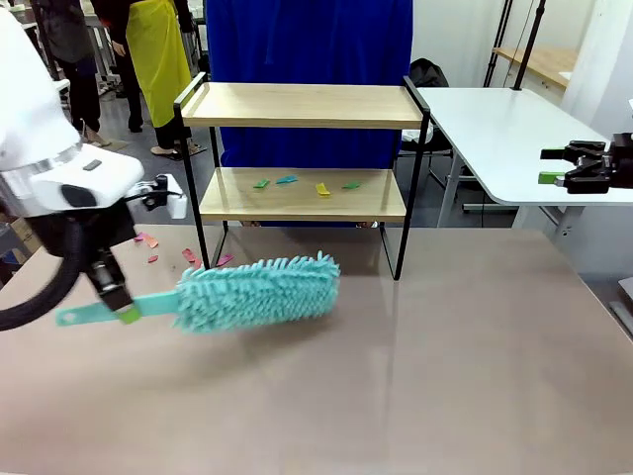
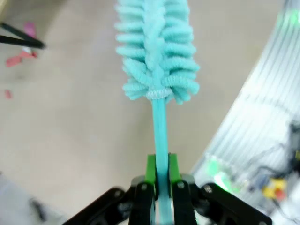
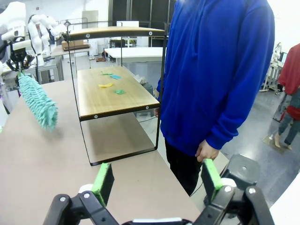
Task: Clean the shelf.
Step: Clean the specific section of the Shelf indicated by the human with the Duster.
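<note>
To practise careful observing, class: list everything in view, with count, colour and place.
table: one, grey-beige, foreground
shelf: one, light wood in black frame, on the table's far side
paper scraps: four, green, teal, yellow, on the shelf's lower board
pink scraps: several, pink, on the table beside the shelf's left leg
duster: one, teal, over the table before the shelf
white table: one, white, far right
person: one, blue hoodie, behind the shelf
left gripper: one, black, green pads, shut on the duster's handle
right gripper: one, black, green pads, open, right edge
</note>
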Action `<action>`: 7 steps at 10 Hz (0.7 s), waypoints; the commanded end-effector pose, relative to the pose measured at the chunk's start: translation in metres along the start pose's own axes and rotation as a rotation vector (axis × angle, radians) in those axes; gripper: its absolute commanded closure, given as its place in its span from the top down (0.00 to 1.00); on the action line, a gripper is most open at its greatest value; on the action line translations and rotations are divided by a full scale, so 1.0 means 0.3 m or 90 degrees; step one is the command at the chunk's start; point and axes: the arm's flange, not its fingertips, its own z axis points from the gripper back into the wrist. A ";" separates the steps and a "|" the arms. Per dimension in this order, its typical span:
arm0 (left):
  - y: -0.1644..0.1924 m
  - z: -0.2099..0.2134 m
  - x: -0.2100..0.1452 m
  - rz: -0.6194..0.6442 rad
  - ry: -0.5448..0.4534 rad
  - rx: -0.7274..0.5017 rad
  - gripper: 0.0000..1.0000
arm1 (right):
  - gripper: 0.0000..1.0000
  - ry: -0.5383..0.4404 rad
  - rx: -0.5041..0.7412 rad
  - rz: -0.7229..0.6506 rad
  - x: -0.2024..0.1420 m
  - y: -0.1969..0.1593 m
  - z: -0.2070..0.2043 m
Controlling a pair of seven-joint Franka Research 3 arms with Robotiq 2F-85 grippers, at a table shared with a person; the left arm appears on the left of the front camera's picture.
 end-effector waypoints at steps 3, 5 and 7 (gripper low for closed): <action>-0.077 0.144 -0.021 -0.223 0.106 0.089 0.13 | 1.00 -0.001 0.001 0.004 0.012 0.000 -0.006; -0.104 0.160 0.024 -0.281 0.129 0.088 0.13 | 1.00 -0.001 0.001 0.004 0.012 0.000 -0.006; -0.135 0.201 0.026 -0.305 0.080 0.102 0.13 | 1.00 -0.001 0.001 0.004 0.012 0.000 -0.006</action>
